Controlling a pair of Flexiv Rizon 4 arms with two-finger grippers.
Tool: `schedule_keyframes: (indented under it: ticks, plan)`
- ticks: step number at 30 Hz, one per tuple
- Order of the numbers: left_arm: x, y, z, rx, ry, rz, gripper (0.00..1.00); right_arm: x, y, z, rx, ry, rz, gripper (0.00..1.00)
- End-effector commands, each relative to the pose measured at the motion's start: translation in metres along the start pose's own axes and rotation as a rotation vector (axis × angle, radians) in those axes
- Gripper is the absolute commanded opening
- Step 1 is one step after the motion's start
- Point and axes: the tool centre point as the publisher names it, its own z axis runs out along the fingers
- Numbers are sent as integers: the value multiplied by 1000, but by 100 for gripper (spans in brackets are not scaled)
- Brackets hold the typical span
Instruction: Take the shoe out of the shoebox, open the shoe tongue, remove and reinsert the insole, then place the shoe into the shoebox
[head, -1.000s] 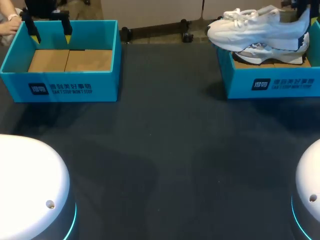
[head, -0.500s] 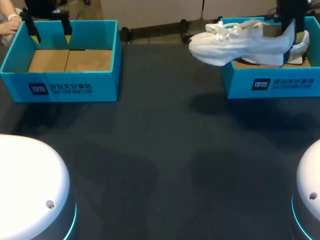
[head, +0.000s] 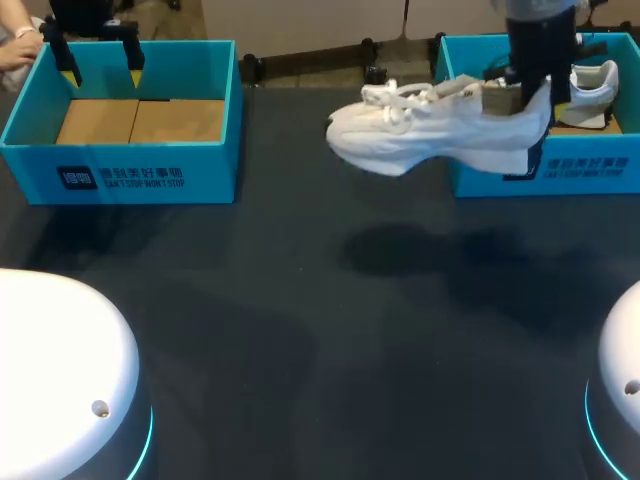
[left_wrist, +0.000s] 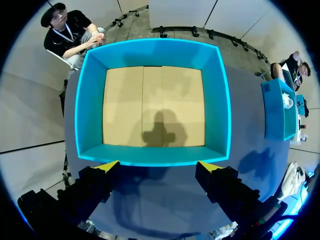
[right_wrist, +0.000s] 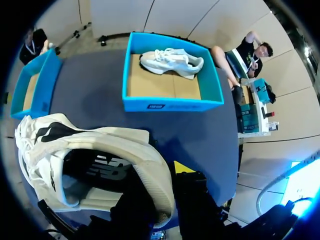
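just outside the right shoebox (head: 560, 170), above the dark surface (head: 300, 300): white shoe (head: 430, 135) hangs in the air. right claw (head: 542, 92) clenched on its heel collar, toe pointing away from the claw. a second ago the shoe sat over the box rim; since then it has been carried out sideways. second shoe (head: 595, 85) stays in the box behind the claw. left claw (head: 100, 62) released, unmoved over the left shoebox (head: 120, 170). reading: take-out nearly done; set-down and tongue work still ahead.

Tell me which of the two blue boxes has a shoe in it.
The right box: a white shoe lies inside. The left box shows only bare cardboard.
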Motion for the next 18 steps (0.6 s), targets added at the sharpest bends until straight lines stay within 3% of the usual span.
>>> schedule_keyframes:
  ticks: [1,12,18]
  plan:
    - [0,0,0,-1,-1,0,100,7,-30,-7,-56,-1,2,0]
    - [0,0,0,-1,-1,0,100,49,-99,-13,-47,-7,-5,0]
    - [0,0,0,-1,-1,0,100,73,-126,-11,-41,-12,-15,0]
